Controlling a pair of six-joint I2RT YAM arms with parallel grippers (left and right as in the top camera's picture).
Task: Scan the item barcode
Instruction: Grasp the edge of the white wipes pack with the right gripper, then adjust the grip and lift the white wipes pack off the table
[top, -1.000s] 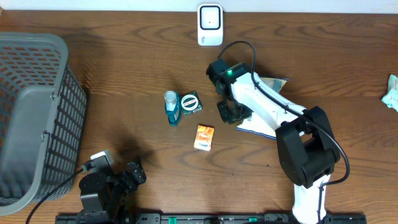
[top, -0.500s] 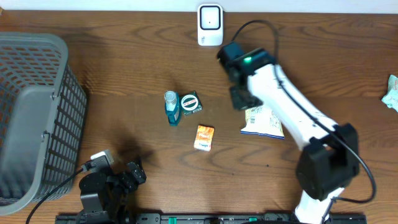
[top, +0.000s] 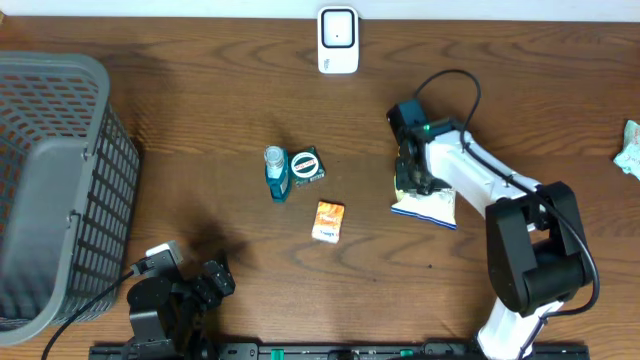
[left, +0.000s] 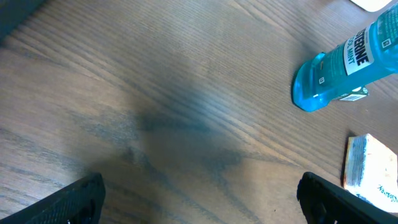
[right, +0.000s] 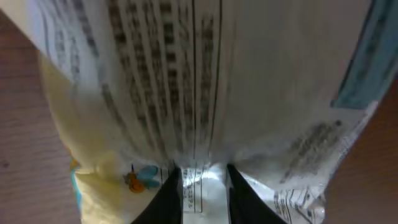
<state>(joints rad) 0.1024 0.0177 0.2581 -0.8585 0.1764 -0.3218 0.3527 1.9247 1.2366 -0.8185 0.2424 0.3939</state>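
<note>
The dark wooden table (top: 200, 90) carries a loose scatter of goods, with the white scanner (top: 338, 40) standing at its 12 o'clock edge. Over the last second the right arm has swung back from the middle of the table toward 3 o'clock, and the right gripper (right: 204, 180) is now nearly closed, pinching a fold of the bag (top: 430, 202) near the bag's middle. The bag lies about where it lay before, right of centre. This looks like the pick-up taking hold, with the carry to the scanner yet to come. No barcode can be made out in the print. The left gripper (left: 202, 196) is spread wide and empty near 7 o'clock. A blue bottle (top: 276, 175), a green tin (top: 306, 165) and an orange packet (top: 328, 221) sit at the centre, a basket (top: 110, 170) at 9 o'clock and a crumpled wrapper (top: 630, 148) at 3 o'clock. None of these lies between the bag and the scanner.
</note>
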